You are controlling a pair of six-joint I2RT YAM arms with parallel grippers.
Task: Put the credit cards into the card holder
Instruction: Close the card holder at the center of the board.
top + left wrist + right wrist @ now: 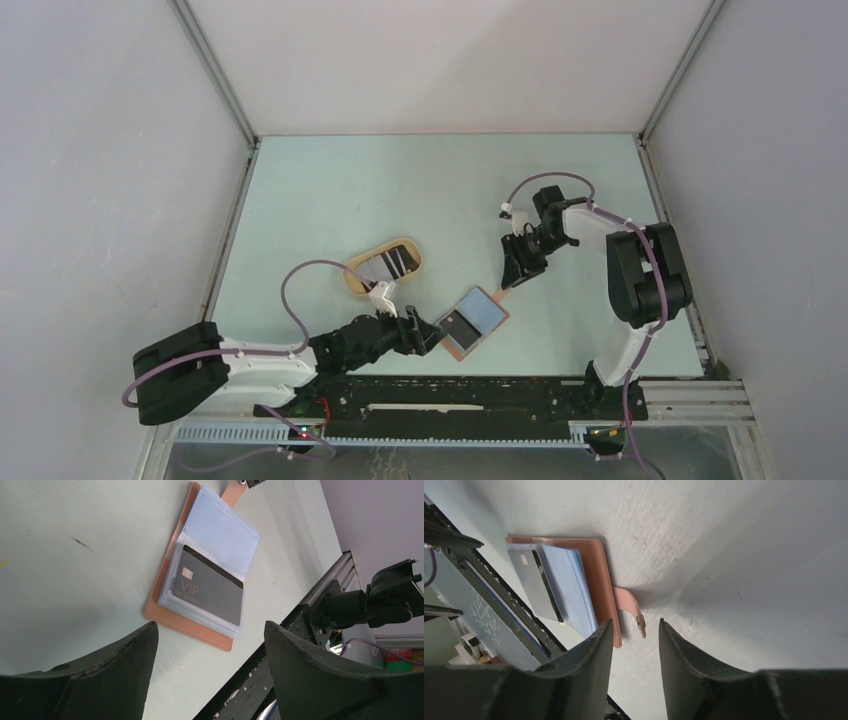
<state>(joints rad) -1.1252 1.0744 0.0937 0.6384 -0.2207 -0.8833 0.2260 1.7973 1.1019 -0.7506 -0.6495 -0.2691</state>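
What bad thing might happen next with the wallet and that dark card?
The right gripper is right by the snap tab; a tug there might drag or flip the open card holder. Then the dark card might slip from its pocket. The left gripper is open, so nothing pins the holder down.

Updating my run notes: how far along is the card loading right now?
Done: one dark card sits in a pocket of the open card holder. In hand: nothing; the left gripper is open and empty beside it, the right gripper open at its snap tab. Left: more cards lie in the tan tray.
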